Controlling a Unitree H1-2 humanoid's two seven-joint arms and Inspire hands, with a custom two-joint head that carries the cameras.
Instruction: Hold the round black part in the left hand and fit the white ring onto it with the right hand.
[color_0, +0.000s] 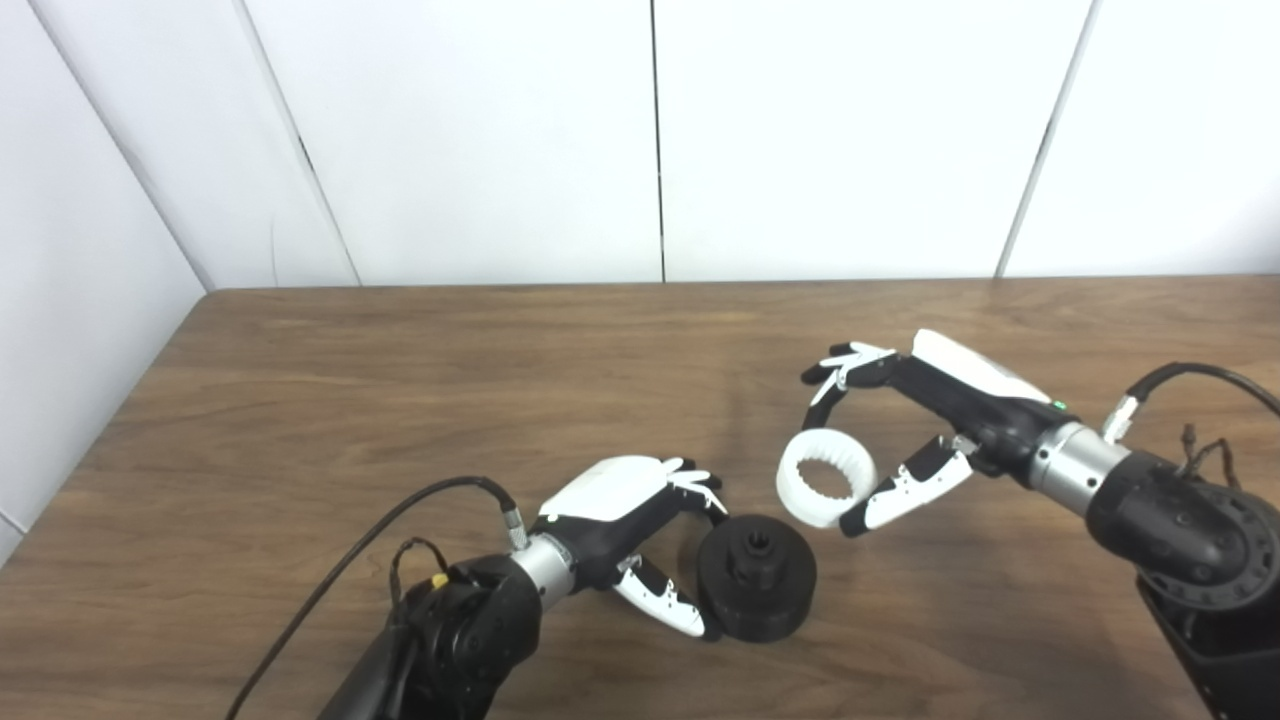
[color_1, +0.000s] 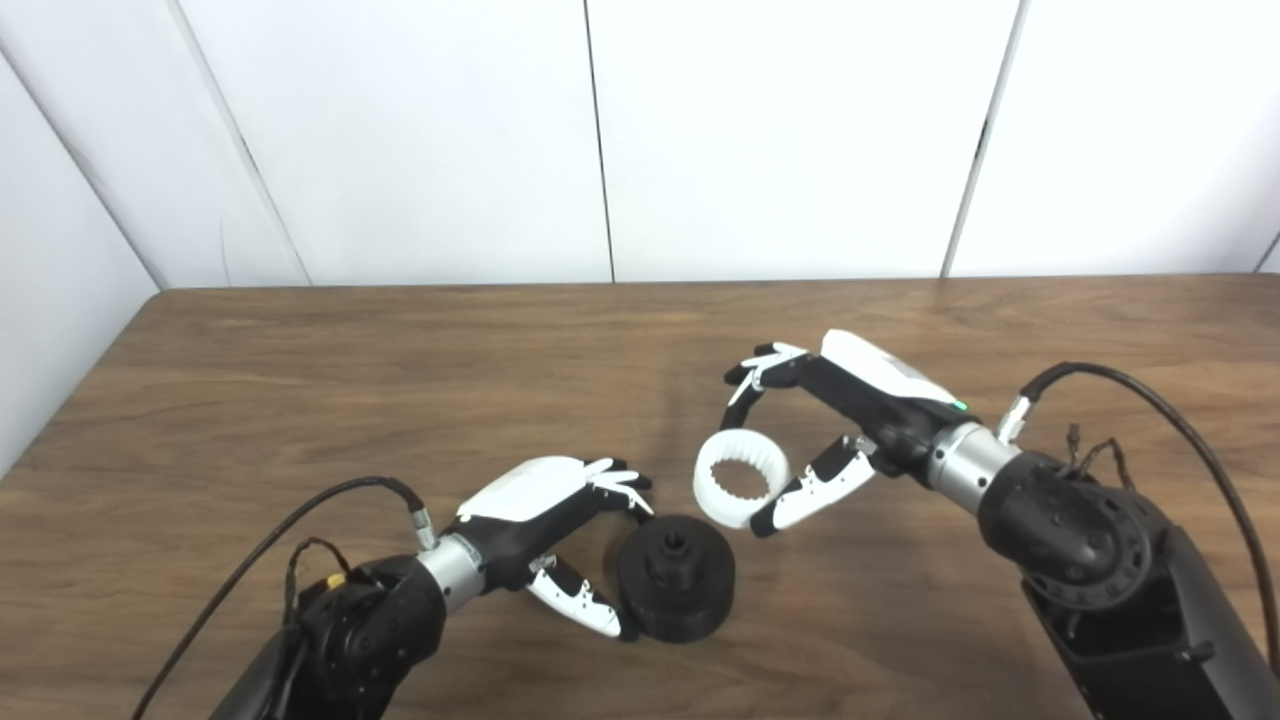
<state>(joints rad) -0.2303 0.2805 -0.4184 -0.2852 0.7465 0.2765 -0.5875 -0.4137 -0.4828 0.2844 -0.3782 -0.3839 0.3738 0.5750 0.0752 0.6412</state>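
Surface: brown wood-grain surface (color_0: 400, 400), filling the lower half of the frame.
Black part: round black plastic part (color_0: 757, 577) with a raised central hub, lower centre, lying on the surface.
Left hand: left hand (color_0: 640, 530), fingers and thumb closed around the black part's left rim.
White ring: white toothed plastic ring (color_0: 826, 477), just up and right of the black part, apart from it.
Right hand: right hand (color_0: 900, 420), clamped on the ring between thumb and fingers.

No text, label, brand, number or sign can be read anywhere in either view.
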